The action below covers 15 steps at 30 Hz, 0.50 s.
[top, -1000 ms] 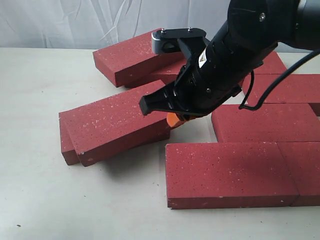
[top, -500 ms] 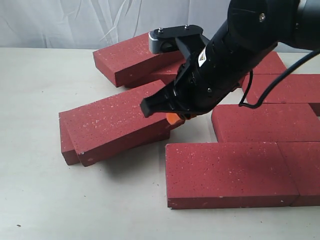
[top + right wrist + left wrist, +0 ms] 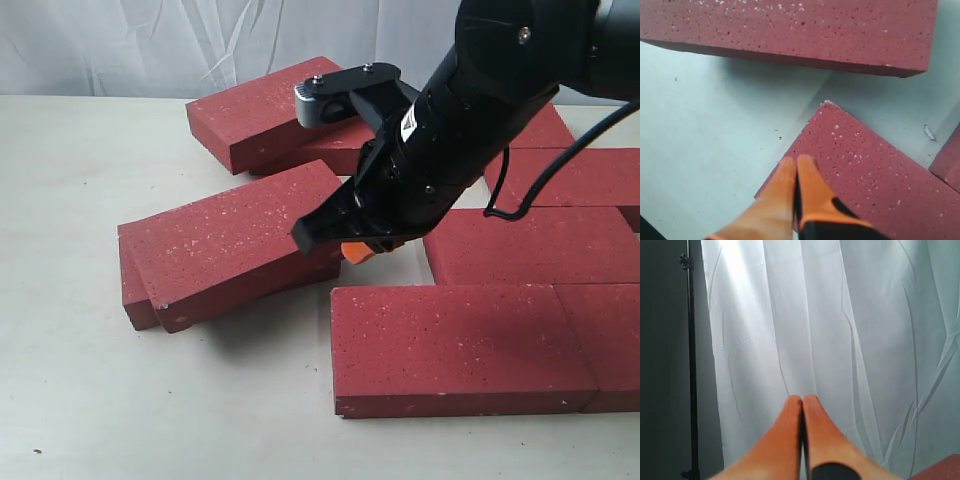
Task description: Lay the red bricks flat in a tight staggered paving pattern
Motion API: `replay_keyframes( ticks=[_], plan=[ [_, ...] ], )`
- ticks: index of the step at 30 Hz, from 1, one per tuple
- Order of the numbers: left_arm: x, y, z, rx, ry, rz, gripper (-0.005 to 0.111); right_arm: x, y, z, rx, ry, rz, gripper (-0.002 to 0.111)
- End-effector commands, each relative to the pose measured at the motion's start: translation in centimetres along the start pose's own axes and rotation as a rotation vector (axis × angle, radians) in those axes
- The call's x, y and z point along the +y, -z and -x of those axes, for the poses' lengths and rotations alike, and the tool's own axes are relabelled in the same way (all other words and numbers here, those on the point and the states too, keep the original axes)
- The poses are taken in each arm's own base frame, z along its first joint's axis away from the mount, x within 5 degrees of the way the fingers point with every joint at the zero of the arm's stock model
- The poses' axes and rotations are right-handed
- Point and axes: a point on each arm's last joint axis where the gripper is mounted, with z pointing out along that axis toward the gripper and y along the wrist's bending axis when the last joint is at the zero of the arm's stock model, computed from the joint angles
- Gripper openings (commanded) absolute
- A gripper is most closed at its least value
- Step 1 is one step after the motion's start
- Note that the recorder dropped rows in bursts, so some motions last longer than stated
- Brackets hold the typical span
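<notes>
Several red bricks lie on the table. One tilted red brick (image 3: 235, 240) leans on another (image 3: 133, 287) at the left. Two more are stacked at the back (image 3: 262, 108). Flat bricks (image 3: 460, 345) (image 3: 530, 245) sit close together at the right. My right gripper (image 3: 355, 250) is shut with nothing in it, and its orange tips are well above the table near the tilted brick's right end. In the right wrist view the gripper (image 3: 796, 162) hovers over a brick's corner (image 3: 865, 170), with a long brick (image 3: 790, 30) beyond. My left gripper (image 3: 802, 400) is shut and empty, facing the curtain.
A white curtain (image 3: 150, 45) hangs behind the table. Bare tabletop (image 3: 120, 400) shows at the front left. A dark stand pole (image 3: 690, 340) rises beside the curtain in the left wrist view, where a brick's edge (image 3: 945, 467) shows in one corner.
My right gripper has shifted slightly down and to the right along the tilted brick's end. The bricks have not visibly moved.
</notes>
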Motion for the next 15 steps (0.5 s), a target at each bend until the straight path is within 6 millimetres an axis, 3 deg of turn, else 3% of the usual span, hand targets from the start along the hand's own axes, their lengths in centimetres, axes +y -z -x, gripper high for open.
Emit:
replay_keyframes(
  ticks=[1, 5, 8, 11, 15],
  plan=[
    [0.0, 0.1, 0.4, -0.051, 0.006, 0.007, 0.0, -0.1, 0.2, -0.1, -0.001, 0.021, -0.005, -0.001],
    [0.0, 0.1, 0.3, -0.039, 0.006, 0.007, 0.0, -0.1, 0.2, 0.1, -0.026, 0.019, -0.003, -0.001],
    [0.2, -0.3, 1.6, -0.012, 0.007, 0.009, 0.0, -0.1, 0.2, 0.2, -0.04, 0.02, -0.003, -0.001],
    [0.4, -1.5, 2.6, 0.146, 0.095, 0.02, 0.0, -0.1, 0.2, 0.1, -0.027, 0.02, -0.003, -0.001],
    [0.2, -3.3, 2.2, 0.402, 0.122, 0.01, 0.0, -0.1, 0.2, 0.1, -0.022, 0.02, -0.003, -0.001]
  ],
)
